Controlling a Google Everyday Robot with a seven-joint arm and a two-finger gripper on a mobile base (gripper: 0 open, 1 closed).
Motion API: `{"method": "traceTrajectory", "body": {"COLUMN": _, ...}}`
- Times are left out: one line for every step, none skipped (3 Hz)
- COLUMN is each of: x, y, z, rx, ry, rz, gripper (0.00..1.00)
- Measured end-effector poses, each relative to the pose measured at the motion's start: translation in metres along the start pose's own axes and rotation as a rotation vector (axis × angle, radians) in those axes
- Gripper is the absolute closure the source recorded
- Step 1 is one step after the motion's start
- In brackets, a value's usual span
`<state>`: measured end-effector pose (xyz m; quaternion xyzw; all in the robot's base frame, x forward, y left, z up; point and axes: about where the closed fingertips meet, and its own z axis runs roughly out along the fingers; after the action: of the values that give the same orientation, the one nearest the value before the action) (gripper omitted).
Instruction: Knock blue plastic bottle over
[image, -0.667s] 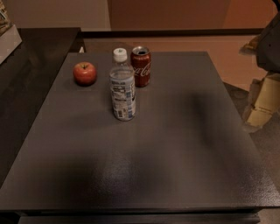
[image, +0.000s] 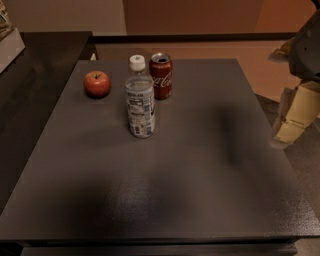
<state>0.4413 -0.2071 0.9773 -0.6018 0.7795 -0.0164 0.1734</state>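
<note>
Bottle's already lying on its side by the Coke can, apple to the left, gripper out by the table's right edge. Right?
No. The camera view shows the blue plastic bottle standing upright, not on its side. Rest holds: it's by the Coke can, apple to the left, gripper out by the table's right edge.

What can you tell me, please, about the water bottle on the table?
The clear plastic water bottle stands upright on the dark table, white screw cap on, white-and-blue label around its lower body. It is just in front of the Coca-Cola can, touching only the table. The gripper hangs far off, beyond the table's right edge.
</note>
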Motion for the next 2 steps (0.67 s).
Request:
{"method": "traceTrajectory", "body": {"x": -0.026, "y": -0.003, "z": 0.011, "rx": -0.008, "ry": -0.080, "rz": 0.021, "gripper": 0.00}}
{"method": "traceTrajectory", "body": {"x": -0.070, "y": -0.007, "z": 0.026, "rx": -0.004, "ry": -0.165, "rz": 0.023, "gripper": 0.00}}
